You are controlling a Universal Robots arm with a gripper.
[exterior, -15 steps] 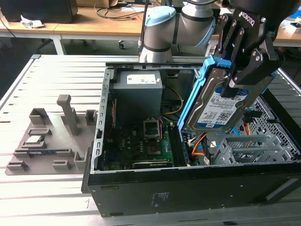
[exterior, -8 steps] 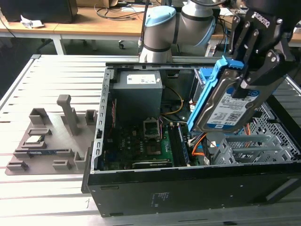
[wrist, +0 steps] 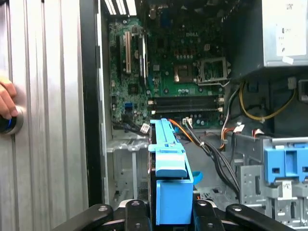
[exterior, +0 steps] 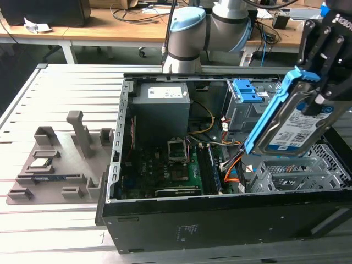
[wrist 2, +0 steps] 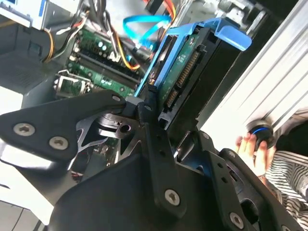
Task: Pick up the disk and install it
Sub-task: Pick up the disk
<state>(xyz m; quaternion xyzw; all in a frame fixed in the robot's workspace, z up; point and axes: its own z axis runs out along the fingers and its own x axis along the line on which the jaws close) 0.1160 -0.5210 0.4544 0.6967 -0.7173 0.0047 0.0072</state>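
Fingers of your black gripper (exterior: 318,91) are squeezing the flat silver-grey disk with blue rails (exterior: 291,132), tilting over the grey cage (exterior: 286,176) at a corner of the black case (exterior: 192,225); orange wires (exterior: 235,160) could be catching it.

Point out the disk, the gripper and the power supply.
disk (exterior: 303,127), exterior view, white and blue label.
gripper (wrist: 169,215), first wrist view, midway between fingertips.
power supply (exterior: 162,116), exterior view, grey side wall.

Grooved aluminium table (exterior: 55,93); wooden desks (exterior: 110,30) behind, cables (exterior: 132,11) strewn; dark floor (exterior: 33,52).
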